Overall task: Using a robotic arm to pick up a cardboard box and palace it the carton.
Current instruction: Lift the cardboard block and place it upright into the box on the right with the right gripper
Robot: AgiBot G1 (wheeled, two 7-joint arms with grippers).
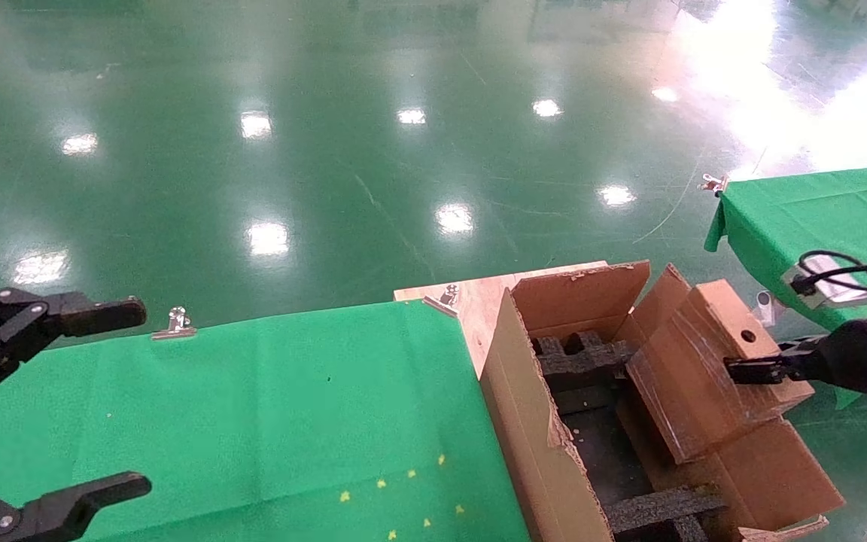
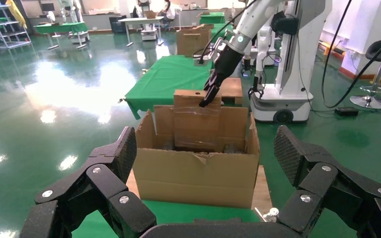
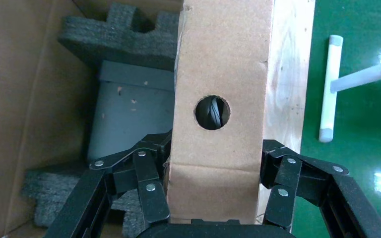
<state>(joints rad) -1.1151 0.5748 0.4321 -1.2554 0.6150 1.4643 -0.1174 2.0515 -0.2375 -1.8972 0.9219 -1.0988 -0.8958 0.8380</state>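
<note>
My right gripper (image 1: 749, 370) is shut on the cardboard box (image 1: 704, 376), a small oblong brown box with a round hole and clear tape. It holds the box tilted over the right side of the carton (image 1: 524, 406), a large brown carton with torn flaps and black foam dividers (image 1: 584, 357). In the right wrist view the fingers (image 3: 151, 183) clamp both sides of the box (image 3: 221, 59) above the foam (image 3: 124, 34). From the left wrist view the box (image 2: 197, 124) stands in the carton (image 2: 193, 176) under the white arm (image 2: 243, 29). My left gripper (image 1: 138, 397) is open and empty, parked over the green table.
A green-clothed table (image 1: 253, 421) lies left of the carton, with binder clips (image 1: 176, 324) on its far edge. A wooden board (image 1: 479, 301) sits under the carton. A second green table (image 1: 817, 218) stands at the right. Green floor lies beyond.
</note>
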